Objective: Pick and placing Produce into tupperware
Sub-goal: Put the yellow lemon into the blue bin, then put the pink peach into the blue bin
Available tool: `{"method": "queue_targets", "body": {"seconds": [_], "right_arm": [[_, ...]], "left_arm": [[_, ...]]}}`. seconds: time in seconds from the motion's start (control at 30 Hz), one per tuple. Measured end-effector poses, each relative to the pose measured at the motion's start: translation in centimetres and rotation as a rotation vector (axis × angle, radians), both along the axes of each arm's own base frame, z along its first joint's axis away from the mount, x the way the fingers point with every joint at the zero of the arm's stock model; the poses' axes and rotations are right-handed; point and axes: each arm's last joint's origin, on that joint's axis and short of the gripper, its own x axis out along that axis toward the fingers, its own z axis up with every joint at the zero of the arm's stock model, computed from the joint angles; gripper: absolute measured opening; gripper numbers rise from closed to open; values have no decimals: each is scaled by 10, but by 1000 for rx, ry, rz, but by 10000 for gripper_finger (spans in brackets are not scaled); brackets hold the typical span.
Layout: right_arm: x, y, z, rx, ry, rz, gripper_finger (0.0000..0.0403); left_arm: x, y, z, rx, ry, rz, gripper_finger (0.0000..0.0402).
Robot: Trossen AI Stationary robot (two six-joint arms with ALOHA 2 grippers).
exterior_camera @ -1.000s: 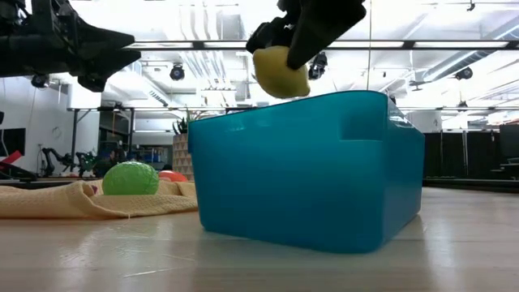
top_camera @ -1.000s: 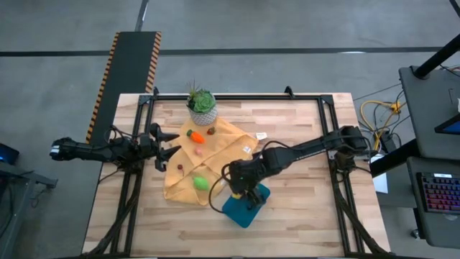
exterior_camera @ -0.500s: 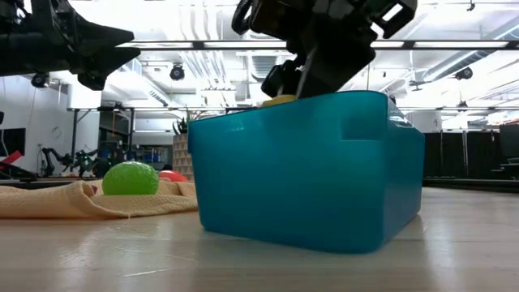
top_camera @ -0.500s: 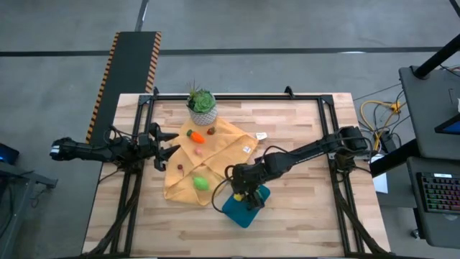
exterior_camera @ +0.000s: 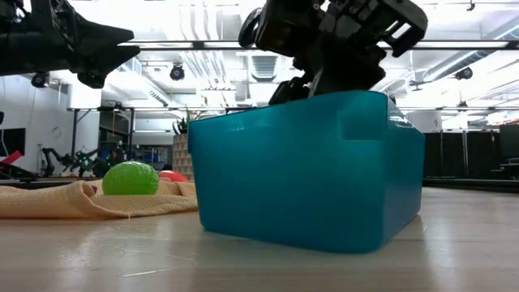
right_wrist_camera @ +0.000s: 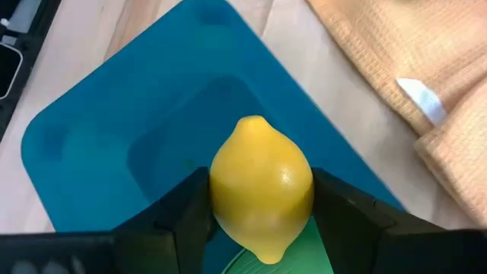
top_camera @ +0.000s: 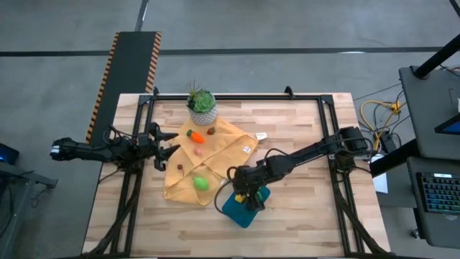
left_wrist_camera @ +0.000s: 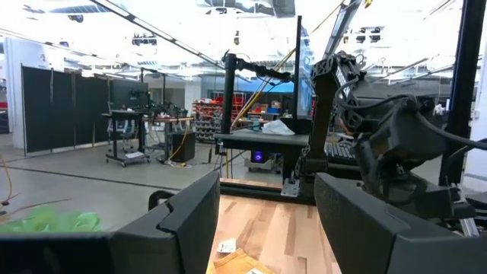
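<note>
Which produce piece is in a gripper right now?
The yellow lemon, clamped by the right gripper inside the teal tupperware. The carrot and green piece lie on the cloth.

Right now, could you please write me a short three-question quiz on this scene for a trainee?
1. True or false: the right tool is shut on the yellow lemon.
2. Which item is the lemon held over? A) mustard cloth B) teal tupperware C) potted plant
3. Fill in: the orange carrot lies on the ____, near the potted plant.

Key:
1. True; a finger presses each side of it.
2. B
3. Cloth. The left tool waits open at the cloth's left edge.
</note>
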Motion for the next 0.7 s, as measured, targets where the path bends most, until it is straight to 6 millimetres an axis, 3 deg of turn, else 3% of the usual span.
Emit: {"method": "queue_targets", "body": {"seconds": [0.33, 0.7], "right_arm": [[-2, 0, -3, 4, 19, -12, 223], [-2, 0, -2, 7, 21, -18, 230]], "left_arm": [[0, 0, 0, -1, 0, 0, 202], [0, 0, 0, -1, 0, 0, 202]]}}
